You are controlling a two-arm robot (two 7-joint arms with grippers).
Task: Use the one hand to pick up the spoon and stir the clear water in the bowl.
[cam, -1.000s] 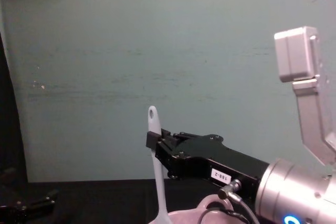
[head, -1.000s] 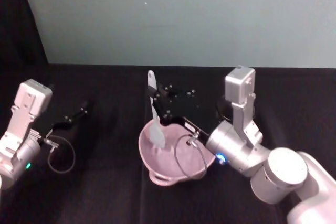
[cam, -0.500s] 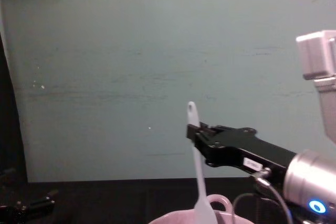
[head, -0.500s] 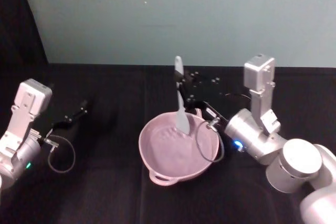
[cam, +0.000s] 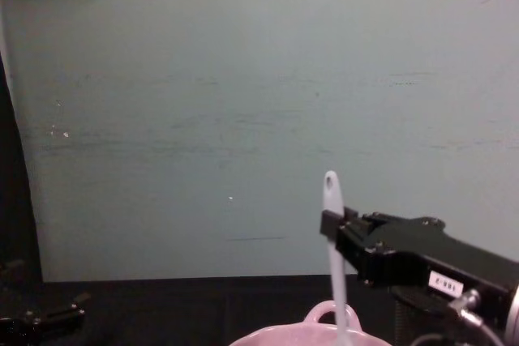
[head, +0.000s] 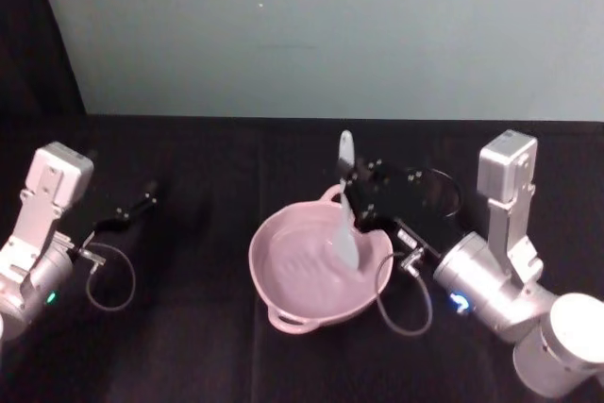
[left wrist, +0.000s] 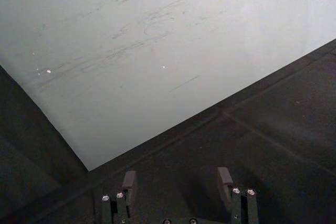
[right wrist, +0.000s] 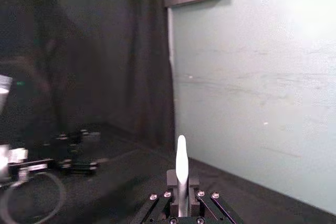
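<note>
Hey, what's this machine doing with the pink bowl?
The right gripper is shut on a white spoon. It holds the spoon upright, with the blade down inside the pink bowl toward its right side, as if to stir. The left gripper hangs idle, fingers open, off to the left over the black table.

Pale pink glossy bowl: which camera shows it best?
The head view: it looks down on the whole pale pink glossy bowl, inside included. The chest view shows its rim and loop handle side-on.
</note>
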